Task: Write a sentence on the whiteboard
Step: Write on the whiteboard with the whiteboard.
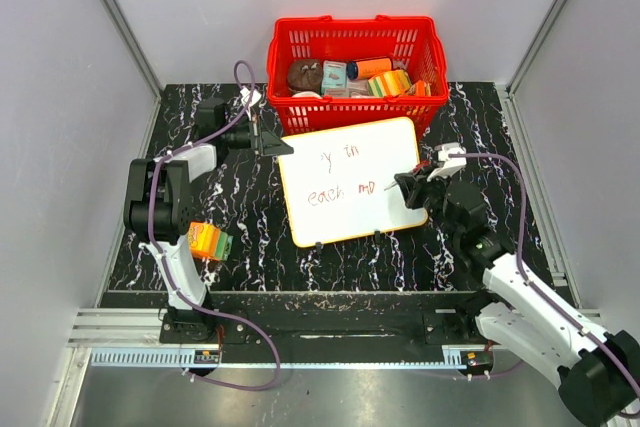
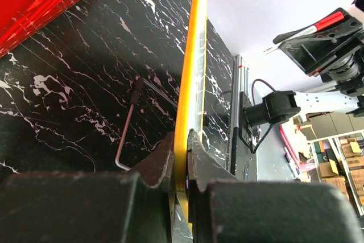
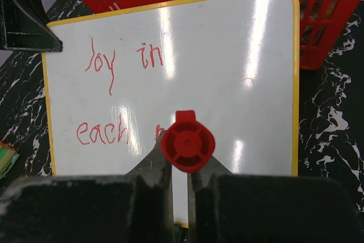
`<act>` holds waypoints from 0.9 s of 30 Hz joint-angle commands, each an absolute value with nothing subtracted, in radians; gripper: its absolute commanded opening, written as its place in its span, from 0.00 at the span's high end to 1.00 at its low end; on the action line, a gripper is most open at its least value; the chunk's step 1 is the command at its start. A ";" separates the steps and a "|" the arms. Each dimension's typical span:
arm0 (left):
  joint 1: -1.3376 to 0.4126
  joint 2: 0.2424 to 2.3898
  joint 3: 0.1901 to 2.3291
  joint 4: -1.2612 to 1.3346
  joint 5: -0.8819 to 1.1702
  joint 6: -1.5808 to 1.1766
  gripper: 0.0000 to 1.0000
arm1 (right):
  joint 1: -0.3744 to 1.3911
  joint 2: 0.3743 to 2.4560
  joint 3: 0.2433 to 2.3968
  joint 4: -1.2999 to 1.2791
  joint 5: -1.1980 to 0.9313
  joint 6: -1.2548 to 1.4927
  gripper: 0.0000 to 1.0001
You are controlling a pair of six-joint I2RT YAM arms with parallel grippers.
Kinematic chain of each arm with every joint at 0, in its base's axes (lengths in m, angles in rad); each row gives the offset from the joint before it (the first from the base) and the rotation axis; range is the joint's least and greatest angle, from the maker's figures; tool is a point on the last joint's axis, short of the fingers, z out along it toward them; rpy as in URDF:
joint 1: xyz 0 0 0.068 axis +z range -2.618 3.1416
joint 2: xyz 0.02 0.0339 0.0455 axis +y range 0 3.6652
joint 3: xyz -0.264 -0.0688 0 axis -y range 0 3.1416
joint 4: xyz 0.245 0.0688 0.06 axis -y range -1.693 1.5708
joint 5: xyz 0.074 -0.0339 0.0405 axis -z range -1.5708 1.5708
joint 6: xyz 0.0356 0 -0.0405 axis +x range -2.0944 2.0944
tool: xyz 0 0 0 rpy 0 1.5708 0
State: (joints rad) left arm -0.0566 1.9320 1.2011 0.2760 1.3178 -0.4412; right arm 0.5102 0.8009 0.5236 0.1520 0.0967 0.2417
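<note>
The whiteboard lies tilted on the black marble table, white with an orange-yellow rim. The sentence in red reads "joy in" above "each mo"; in the right wrist view "joy in" and "each" show, the rest hidden behind the marker. My left gripper is shut on the board's upper left corner; its fingers clamp the yellow rim edge-on in the left wrist view. My right gripper is shut on a red marker, whose red end cap faces the camera, over the board's lower right part.
A red basket with several packets stands behind the board, touching its far edge. An orange-green box lies by the left arm. A bent metal rod behind the board props it up.
</note>
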 commanded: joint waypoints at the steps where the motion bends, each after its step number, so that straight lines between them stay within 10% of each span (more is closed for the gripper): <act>1: -0.043 1.942 1.204 0.301 1.276 -0.262 1.00 | 0.528 0.830 0.499 0.282 0.149 0.212 1.00; 27: -0.049 1.956 1.187 0.434 1.305 -0.368 1.00 | 0.565 1.088 0.517 0.525 0.288 0.189 1.00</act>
State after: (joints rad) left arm -0.0563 1.9331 1.1969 0.3210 1.3388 -0.4820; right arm 0.5556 1.0893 0.4889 0.4595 0.2543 0.1986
